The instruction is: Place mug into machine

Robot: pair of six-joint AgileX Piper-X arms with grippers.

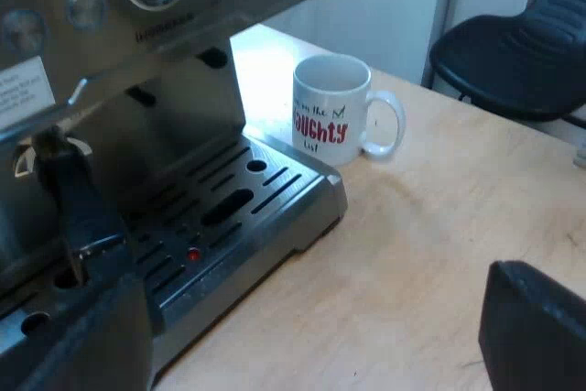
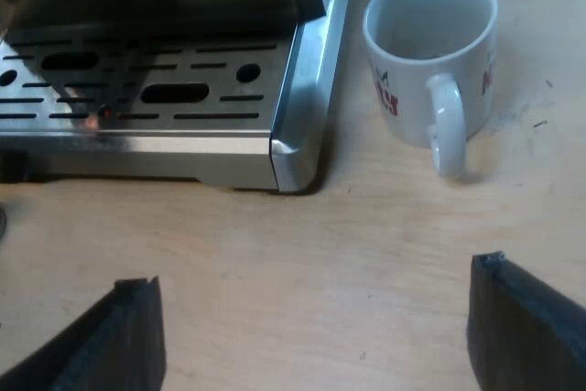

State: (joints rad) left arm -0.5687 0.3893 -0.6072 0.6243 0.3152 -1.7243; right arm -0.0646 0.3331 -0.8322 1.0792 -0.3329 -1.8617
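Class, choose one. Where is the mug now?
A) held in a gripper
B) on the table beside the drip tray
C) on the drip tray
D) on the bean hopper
B: the mug stands upright on the table, just off the drip tray corner.

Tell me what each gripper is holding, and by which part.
Nothing is held. The left gripper and the right gripper are both open and empty; the mug stands untouched on the table beside the drip tray.
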